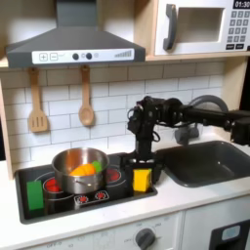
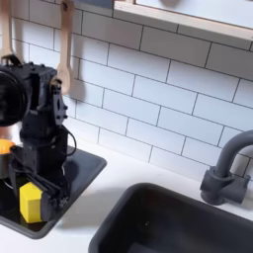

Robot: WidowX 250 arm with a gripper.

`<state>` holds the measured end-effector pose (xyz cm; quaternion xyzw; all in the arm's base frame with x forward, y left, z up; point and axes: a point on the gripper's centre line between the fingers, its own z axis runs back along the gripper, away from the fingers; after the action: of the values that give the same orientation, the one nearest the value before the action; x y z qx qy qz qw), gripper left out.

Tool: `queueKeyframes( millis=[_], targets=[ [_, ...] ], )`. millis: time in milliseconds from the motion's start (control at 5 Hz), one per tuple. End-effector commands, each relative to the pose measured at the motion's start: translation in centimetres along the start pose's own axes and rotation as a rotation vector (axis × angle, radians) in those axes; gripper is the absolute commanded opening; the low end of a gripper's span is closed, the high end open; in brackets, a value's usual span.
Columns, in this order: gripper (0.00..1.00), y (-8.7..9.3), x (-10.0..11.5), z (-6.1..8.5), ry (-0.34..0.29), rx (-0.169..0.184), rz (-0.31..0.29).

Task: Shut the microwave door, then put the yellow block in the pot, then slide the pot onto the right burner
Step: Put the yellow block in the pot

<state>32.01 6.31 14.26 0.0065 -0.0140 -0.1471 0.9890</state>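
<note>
The yellow block (image 1: 143, 180) stands at the stove's (image 1: 59, 203) front right corner in the first exterior view, beside the right burner (image 1: 116, 175). The gripper (image 1: 143, 168) is lowered over the yellow block, its fingers (image 2: 49, 185) straddling the top in the second exterior view, not clamped on it. The first exterior view also shows the pot (image 1: 80, 168) on the stove's middle, holding something orange, a green block (image 1: 35, 197) at the front left corner, and the microwave door (image 1: 190, 28) closed above.

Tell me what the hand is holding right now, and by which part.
The hand appears open around the yellow block, holding nothing; the block stands on the stove.
</note>
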Motion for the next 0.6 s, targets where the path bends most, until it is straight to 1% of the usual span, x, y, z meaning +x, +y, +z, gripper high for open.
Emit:
queueKeyframes(
  millis=[0,200,400],
  targets=[
    [1.0,-0.01,0.28,-0.97,0.009,-0.011,0.005],
    [0.0,0.01,0.51,-0.6,-0.014,-0.029,0.012],
    [0.0,-0.05,0.21,-0.27,-0.017,-0.046,0.018]
  ],
)
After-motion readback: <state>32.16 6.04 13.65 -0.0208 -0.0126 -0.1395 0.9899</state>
